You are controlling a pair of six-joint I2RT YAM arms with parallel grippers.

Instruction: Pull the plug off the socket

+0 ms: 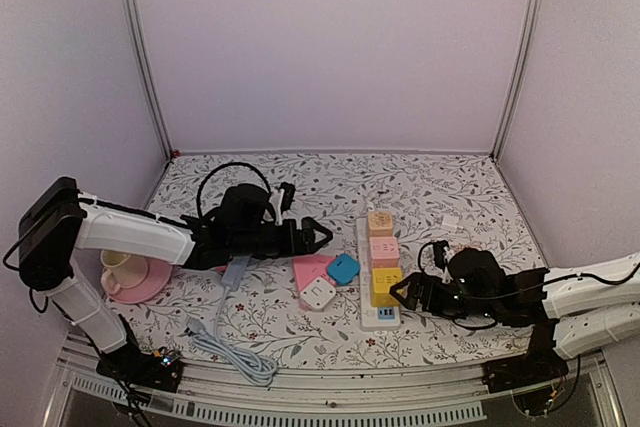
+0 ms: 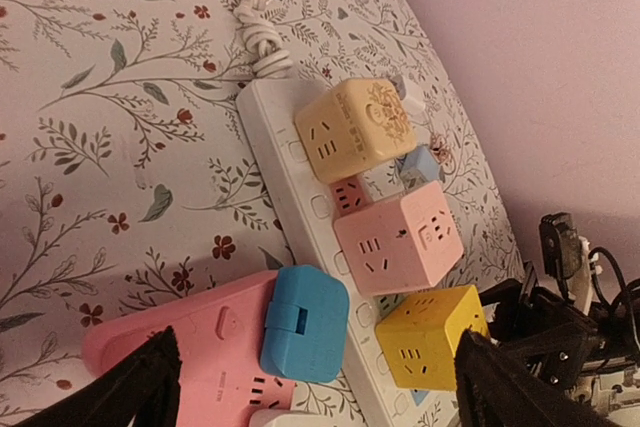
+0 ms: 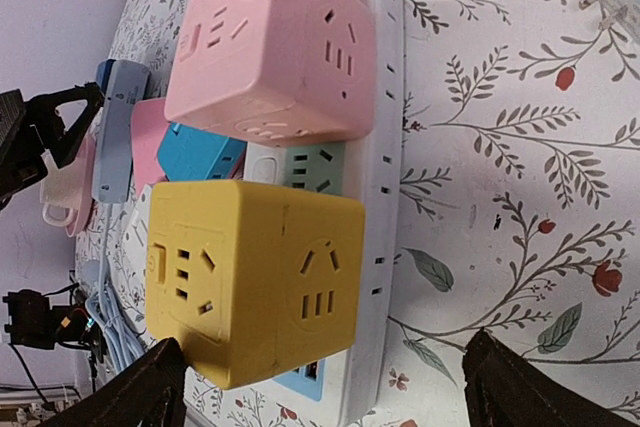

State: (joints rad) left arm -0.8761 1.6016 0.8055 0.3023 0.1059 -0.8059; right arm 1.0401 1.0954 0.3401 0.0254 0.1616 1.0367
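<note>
Right wrist view: right tool (image 3: 325,347) open beside power strip (image 3: 385,97); straddle yellow cube plug (image 3: 250,277) squarely, pull straight off.

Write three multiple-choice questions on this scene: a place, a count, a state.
1. Which cube on the white power strip is nearest the robot? A pink B yellow cube C cream
2. How many cubes stand on that strip? A one B two C three
3. The right end effector is: A open, empty B shut on a cube C shut on a cup
Answers: 1 B, at the strip's near end; 2 C, cream cube, pink cube, yellow cube in a row; 3 A, jaws wide, gripping nothing.
</note>
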